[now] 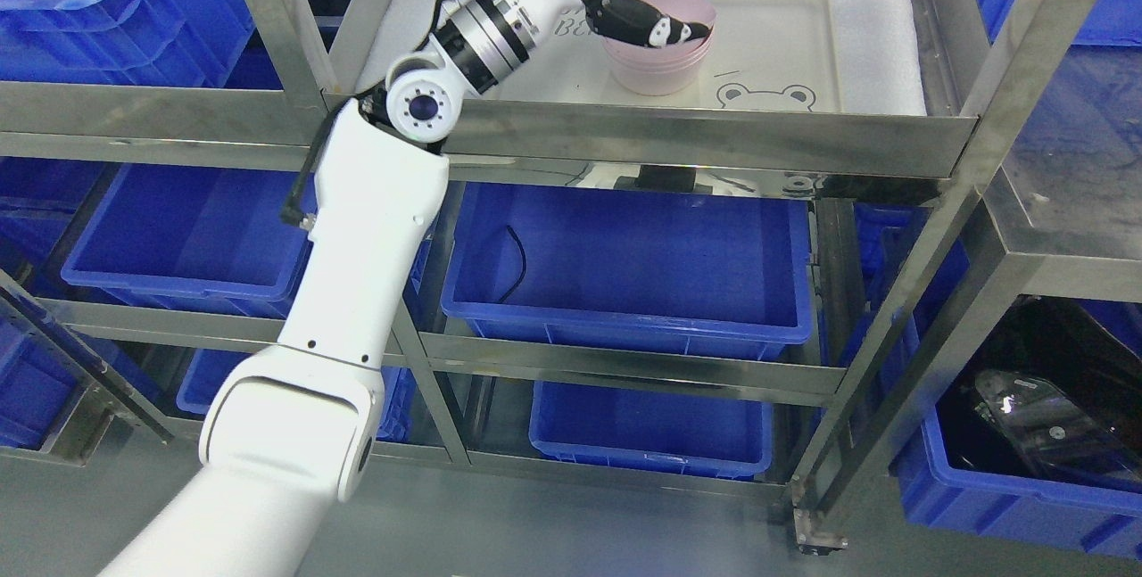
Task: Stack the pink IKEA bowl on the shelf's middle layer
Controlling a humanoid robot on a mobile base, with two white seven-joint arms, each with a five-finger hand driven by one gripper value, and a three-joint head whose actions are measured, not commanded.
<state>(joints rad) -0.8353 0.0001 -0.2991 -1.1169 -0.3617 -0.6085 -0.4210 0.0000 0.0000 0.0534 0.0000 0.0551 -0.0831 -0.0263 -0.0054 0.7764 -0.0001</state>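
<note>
A stack of pink bowls (660, 64) stands on a cream tray (785, 51) lying on the steel shelf layer at the top of the head view. My left arm rises from the lower left and reaches over the shelf's front rail. Its black-and-white hand (644, 24) lies over the near-left rim of the top bowl, with fingers reaching inside it but not gripping the rim. The top bowl sits nested in the stack, slightly tilted. My right arm does not show.
The tray carries a bear print (767, 96) near its front edge. A steel front rail (714, 136) and slanted uprights (901, 309) frame the shelf. Blue bins (624, 260) fill the lower layers and both sides. A black object (1044, 390) lies in the right bin.
</note>
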